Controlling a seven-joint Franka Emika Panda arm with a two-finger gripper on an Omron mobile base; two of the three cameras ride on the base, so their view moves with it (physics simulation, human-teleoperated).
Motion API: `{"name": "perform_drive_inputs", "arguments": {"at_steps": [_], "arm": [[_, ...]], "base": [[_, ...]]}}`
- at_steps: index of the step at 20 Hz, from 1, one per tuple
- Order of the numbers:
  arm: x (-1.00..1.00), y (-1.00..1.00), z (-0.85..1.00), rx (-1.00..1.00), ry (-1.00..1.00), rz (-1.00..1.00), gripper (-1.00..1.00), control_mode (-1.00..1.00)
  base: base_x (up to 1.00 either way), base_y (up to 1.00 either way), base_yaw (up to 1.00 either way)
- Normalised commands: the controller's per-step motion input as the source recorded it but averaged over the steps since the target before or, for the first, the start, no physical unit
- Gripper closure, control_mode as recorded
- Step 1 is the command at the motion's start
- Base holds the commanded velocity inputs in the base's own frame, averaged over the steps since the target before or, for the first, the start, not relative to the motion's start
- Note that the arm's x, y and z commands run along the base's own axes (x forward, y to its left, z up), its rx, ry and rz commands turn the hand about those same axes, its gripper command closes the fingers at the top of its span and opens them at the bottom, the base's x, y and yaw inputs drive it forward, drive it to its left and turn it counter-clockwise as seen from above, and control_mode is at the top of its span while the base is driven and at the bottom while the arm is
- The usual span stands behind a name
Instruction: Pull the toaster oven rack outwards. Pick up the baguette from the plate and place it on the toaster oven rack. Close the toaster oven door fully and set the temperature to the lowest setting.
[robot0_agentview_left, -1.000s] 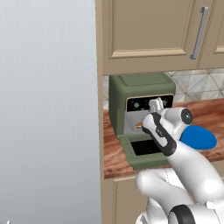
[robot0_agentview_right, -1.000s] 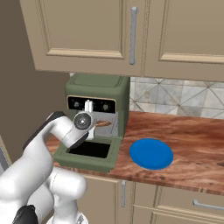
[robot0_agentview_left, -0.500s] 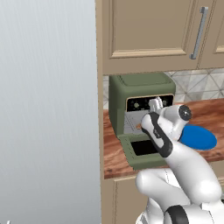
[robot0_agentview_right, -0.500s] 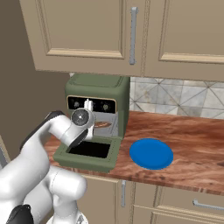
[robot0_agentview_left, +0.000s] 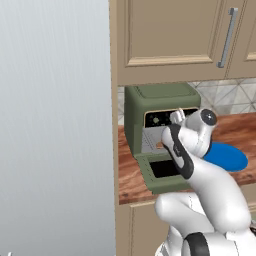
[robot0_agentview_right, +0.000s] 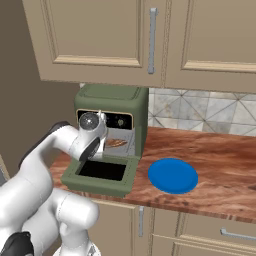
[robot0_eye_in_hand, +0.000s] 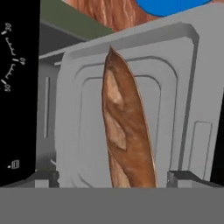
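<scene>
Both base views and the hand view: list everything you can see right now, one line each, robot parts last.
toaster oven: one, olive green, on the counter under the cabinets.
toaster oven door: one, olive green with dark glass, folded down open.
baguette: one, light brown, inside the grey oven cavity.
plate: one, bright blue, on the counter beside the oven, nothing on it.
counter: one, reddish-brown wood grain.
upper cabinets: beige, above the oven, with metal handles.
tiled backsplash: grey, behind the counter.
gripper: one, dark fingertips spread either side of the baguette, at the oven mouth.
</scene>
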Motion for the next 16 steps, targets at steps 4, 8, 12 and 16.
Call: {"name": "perform_drive_inputs", "arguments": {"at_steps": [4,8,12,16], "arm": [[-0.06,-0.15,0.01,0.0,0.23,0.0,-1.0,-1.0],[-0.42,-0.3,-0.13,0.0,0.12,0.06,-1.0,-1.0],[-0.92,-0.46,-0.37,0.0,-0.02,0.12,-1.0,-1.0],[-0.78,-0.38,-0.16,0.01,-0.17,0.09,-1.0,-1.0]], "base": [[0.0,0.0,0.0],[0.0,0.0,0.0],[0.0,0.0,0.0],[0.0,0.0,0.0]]}}
